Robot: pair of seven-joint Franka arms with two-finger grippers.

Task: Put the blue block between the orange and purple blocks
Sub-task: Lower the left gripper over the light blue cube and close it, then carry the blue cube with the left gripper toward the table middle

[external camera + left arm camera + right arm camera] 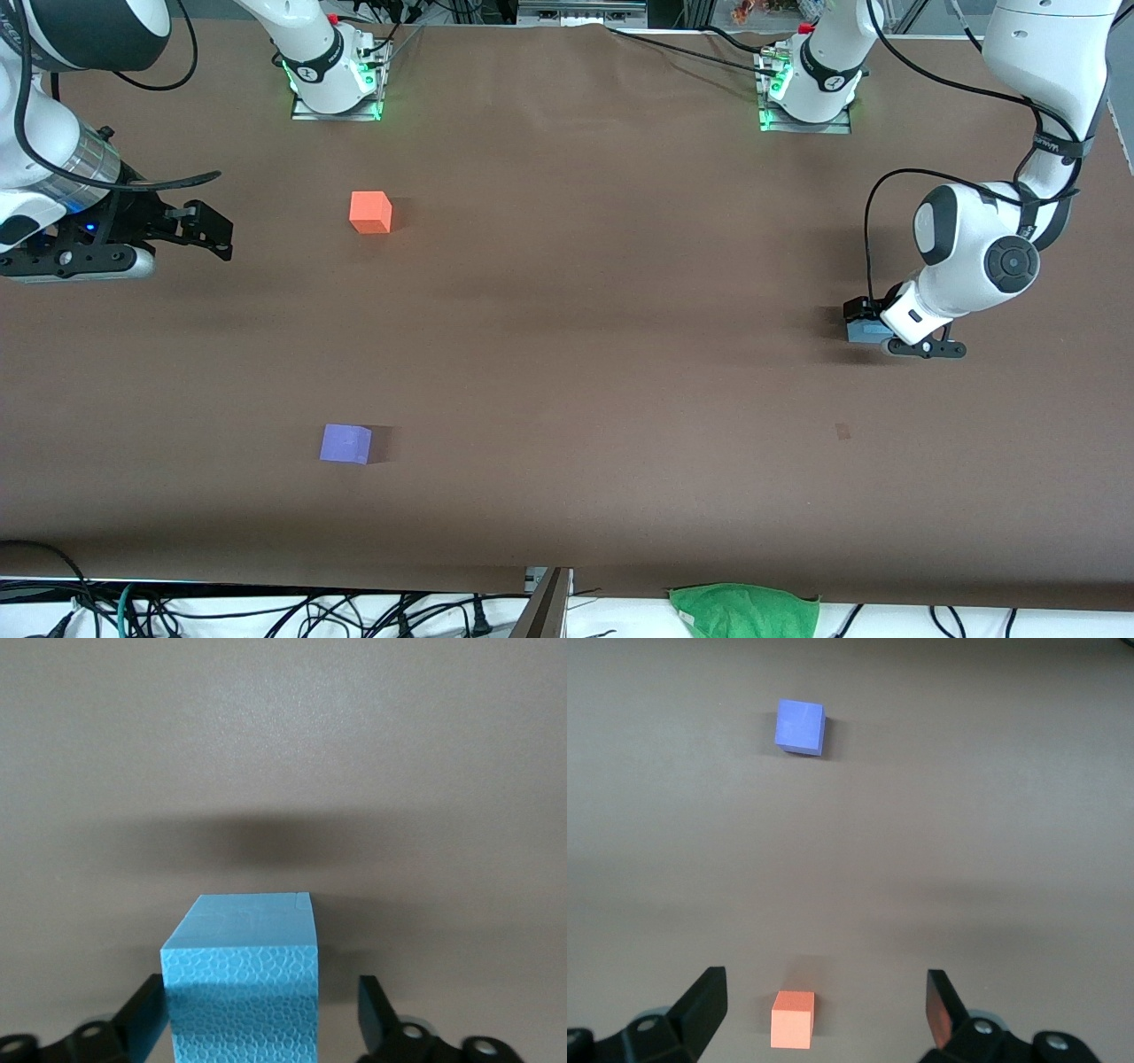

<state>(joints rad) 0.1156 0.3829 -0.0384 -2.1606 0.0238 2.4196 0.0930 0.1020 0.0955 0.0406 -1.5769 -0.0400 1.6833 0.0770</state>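
Note:
The blue block [241, 992] sits on the brown table near the left arm's end; in the front view only a sliver of it [864, 332] shows under the wrist. My left gripper [873, 330] is down at the table, open around it [261, 1001]: one finger touches a side, the other stands a little apart. The orange block [370, 213] lies toward the right arm's end. The purple block [345, 443] lies nearer the front camera than the orange one. My right gripper [211, 232] is open and empty, in the air beside the orange block [792, 1019]; the purple block [801, 726] also shows in its wrist view.
Both arm bases [337, 75] [806, 89] stand along the table's edge farthest from the front camera. A green cloth [744, 610] and cables lie off the table's front edge. A small dark mark [842, 431] is on the tabletop.

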